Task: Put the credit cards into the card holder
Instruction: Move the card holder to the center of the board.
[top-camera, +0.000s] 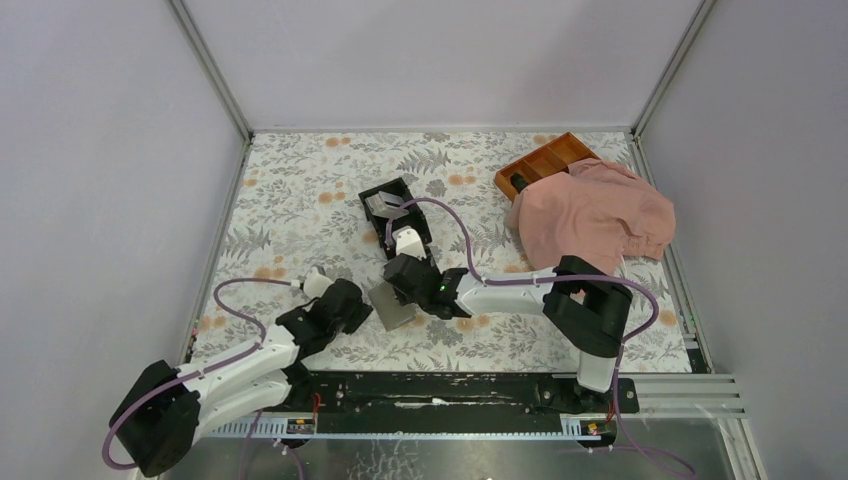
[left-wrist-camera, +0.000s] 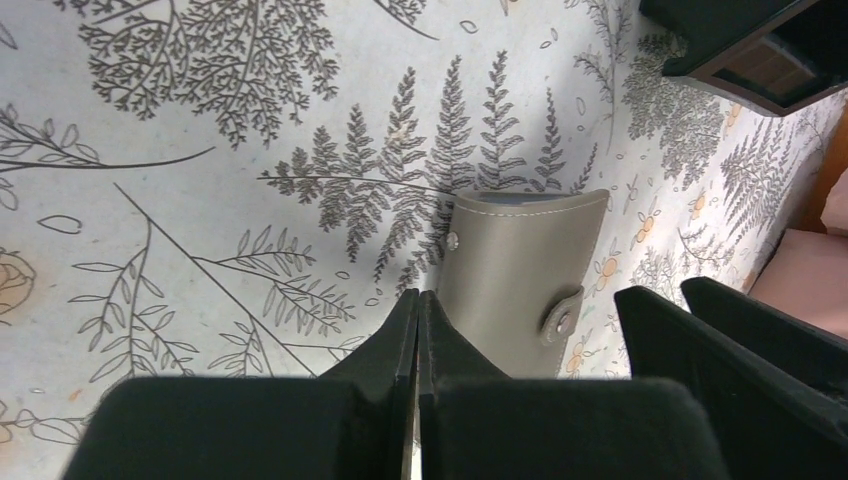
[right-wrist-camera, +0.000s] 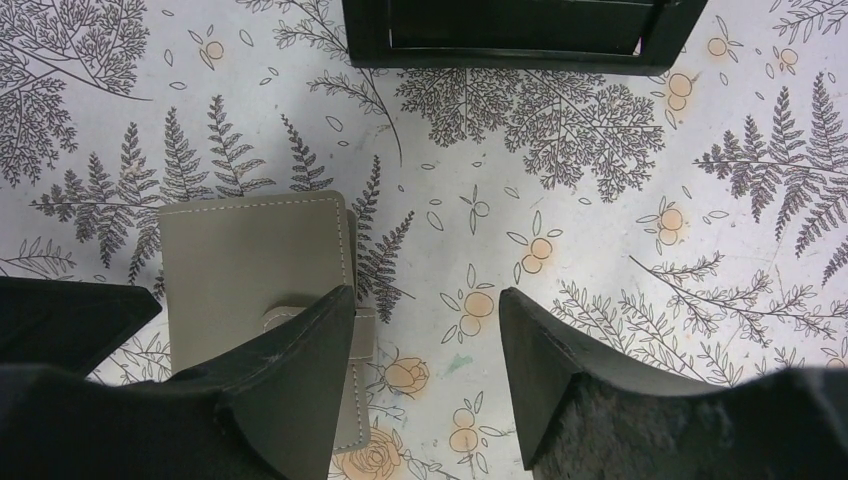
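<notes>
- Right gripper (right-wrist-camera: 425, 300): jaws stand wide apart with nothing between them. In its wrist view the left finger (right-wrist-camera: 300, 370) hangs over the holder's snap strap. Whether it touches the strap cannot be told.
- Left gripper (left-wrist-camera: 416, 300): jaws are pressed together and hold nothing. The tips are just beside the holder's near left corner.
- Holder (right-wrist-camera: 250, 265): it lies flat on the table (top-camera: 300, 200), folded closed with the strap lying across its edge. From above it sits between the two grippers, partly under the right one.
- Cards (top-camera: 378, 203): a pale grey shape in the far compartment of the black box (top-camera: 395, 215) is probably them. It is too small to tell how many there are. The box lies near the holder, on its far side.
- Off to the far right, a pink cloth (top-camera: 590, 215) lies over part of an orange tray (top-camera: 545, 163), well apart from the work.
- Progress: the task looks barely begun. No card is held and none shows in the holder, which is not yet open.
- What is left, as I judge it: unsnap the strap and spread the holder. After that comes fetching each card from the box and sliding it into a slot.
</notes>
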